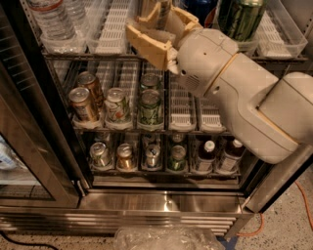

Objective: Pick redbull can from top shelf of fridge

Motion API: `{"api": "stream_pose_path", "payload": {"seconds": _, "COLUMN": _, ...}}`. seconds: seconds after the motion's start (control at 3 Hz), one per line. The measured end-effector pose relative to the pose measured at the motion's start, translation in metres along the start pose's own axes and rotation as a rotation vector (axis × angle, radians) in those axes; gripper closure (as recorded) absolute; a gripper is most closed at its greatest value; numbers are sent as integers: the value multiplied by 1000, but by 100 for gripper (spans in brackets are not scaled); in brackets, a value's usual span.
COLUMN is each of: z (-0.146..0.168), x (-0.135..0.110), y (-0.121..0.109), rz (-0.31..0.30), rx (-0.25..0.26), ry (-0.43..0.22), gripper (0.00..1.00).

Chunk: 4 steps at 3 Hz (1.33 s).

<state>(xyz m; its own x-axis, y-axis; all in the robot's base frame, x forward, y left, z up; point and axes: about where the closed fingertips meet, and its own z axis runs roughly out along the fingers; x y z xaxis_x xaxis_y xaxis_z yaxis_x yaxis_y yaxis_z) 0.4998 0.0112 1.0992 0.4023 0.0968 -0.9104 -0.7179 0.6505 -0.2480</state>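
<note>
Arm (234, 93): white forearm slants up from the right, wrist angled so the tool meets the shelf front side-on.
Gripper (157, 30): at the top shelf (115, 29) of the fridge (161, 205), jaws closed on the can.
Redbull can (159, 8): upright in its lane, between those jaws.

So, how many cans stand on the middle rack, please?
5: left, a copper can and a second copper can behind; a white can; a green can and a second green can behind. The arm may hide more. The gripper is at the top shelf.
</note>
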Motion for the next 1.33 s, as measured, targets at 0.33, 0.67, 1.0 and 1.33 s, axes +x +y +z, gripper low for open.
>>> {"api": "stream_pose_path", "payload": {"seconds": 0.33, "z": -21, "x": 8, "y": 13, "rz": 42, "rx": -23, "ry": 82, "gripper": 100}}
{"api": "stream_pose_path", "payload": {"seconds": 0.67, "z": -37, "x": 21, "y": 22, "rz": 76, "rx": -37, "ry": 169, "gripper": 100}}
{"api": "stream_pose_path", "payload": {"seconds": 1.0, "z": -52, "x": 34, "y": 28, "rz": 103, "rx": -34, "ry": 248, "gripper": 100}}
{"api": "stream_pose_path", "payload": {"seconds": 1.33, "z": -52, "x": 34, "y": 28, "rz": 103, "rx": -34, "ry": 248, "gripper": 100}}
